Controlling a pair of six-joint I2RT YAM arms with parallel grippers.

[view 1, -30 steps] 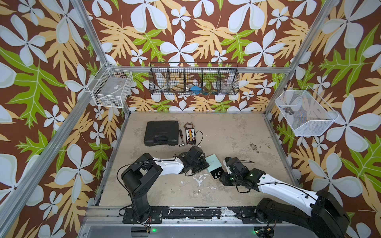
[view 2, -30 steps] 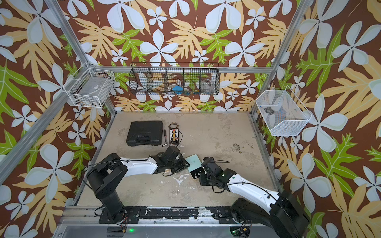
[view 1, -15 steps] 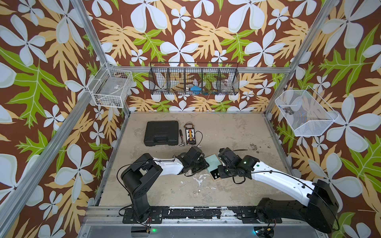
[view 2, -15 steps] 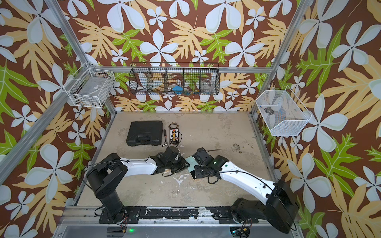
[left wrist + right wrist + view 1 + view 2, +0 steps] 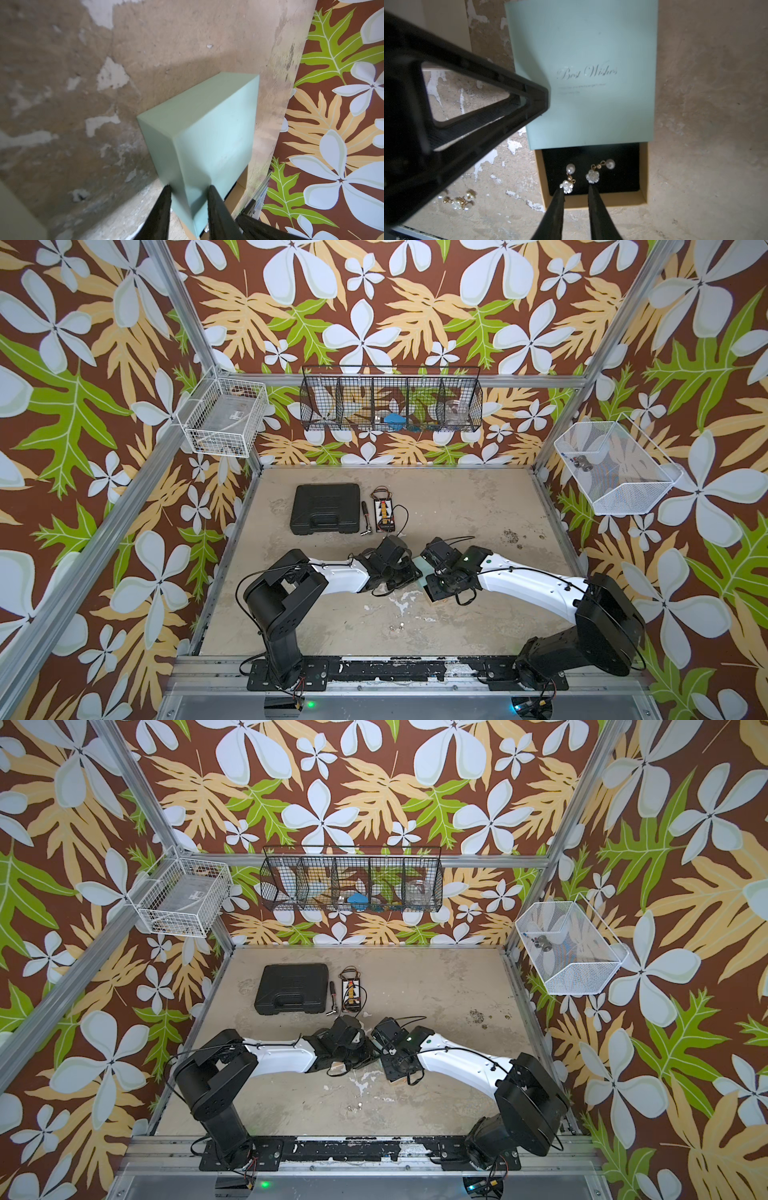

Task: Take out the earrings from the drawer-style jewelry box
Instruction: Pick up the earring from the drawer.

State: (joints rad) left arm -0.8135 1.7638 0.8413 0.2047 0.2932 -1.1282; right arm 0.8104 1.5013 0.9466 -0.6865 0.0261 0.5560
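1. right gripper (image 5: 576, 190): jaws standing slightly apart and gripping nothing, with the tips hovering over the drawer (image 5: 643, 172). One fingertip (image 5: 559, 199) is touching, or almost touching, the flower of one earring; which cannot be told.
2. drawer: sticking out of one end of the box (image 5: 583, 72), with its black pad (image 5: 623, 176) showing.
3. earrings, in drawer (image 5: 568, 184): two pearl-and-flower drops lying side by side on the pad, just outside the box mouth.
4. earrings, out (image 5: 460, 201): a small cluster lying on the table (image 5: 706, 104), beside the drawer end of the box and clear of the drawer.
5. left gripper (image 5: 189, 186): clamping the box by one side edge, about midway along, and so steadying it.
6. Step in hand, as judged: picking the remaining earrings; the task is looking about half done.
7. Next move, as judged: centring the jaws on one drop, dipping to the pad and pinching the flower or bead. The piece is tiny and smooth, so a finger is likely to nudge it aside.
8. table: beige and scuffed, with white paint flaking near the box.
9. case (image 5: 325, 509) and wired board (image 5: 385, 516): lying beyond the box, toward the back wall.
10. room: floral walls, with a black rack (image 5: 390, 400) hanging behind the box and a white basket (image 5: 222, 416) and a mesh basket (image 5: 615, 468) hanging to either side.
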